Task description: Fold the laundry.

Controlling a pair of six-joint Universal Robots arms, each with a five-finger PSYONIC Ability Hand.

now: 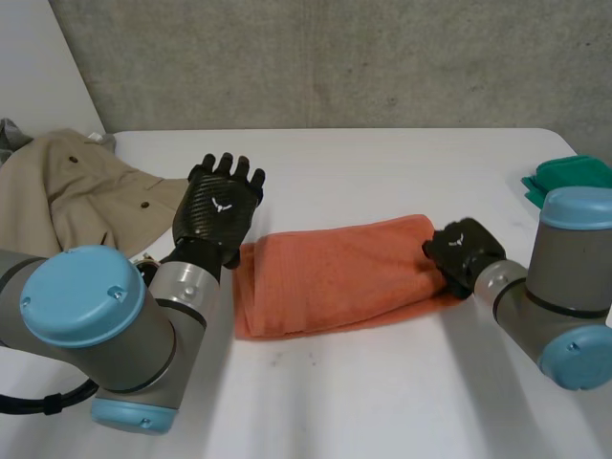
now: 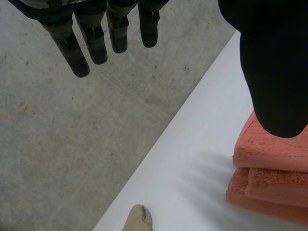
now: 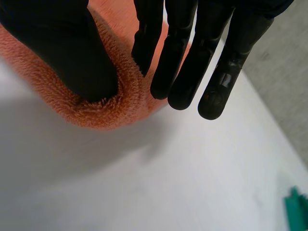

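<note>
The orange towel (image 1: 335, 277) is lying folded into a long band mid-tabletop (image 1: 382, 392). The left wrist view is showing its stacked layers at one end, which the head view is not resolving. The left hand (image 1: 218, 206) is hovering beside that end, fingers (image 2: 96, 43) straight and apart. The right hand (image 1: 459, 251) is pinching the opposite end between thumb (image 3: 72, 53) and straight fingers.

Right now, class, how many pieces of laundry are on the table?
3: an orange towel folded in the middle, a beige coat at far left, a green cloth at the right edge. Others may be hidden.
</note>
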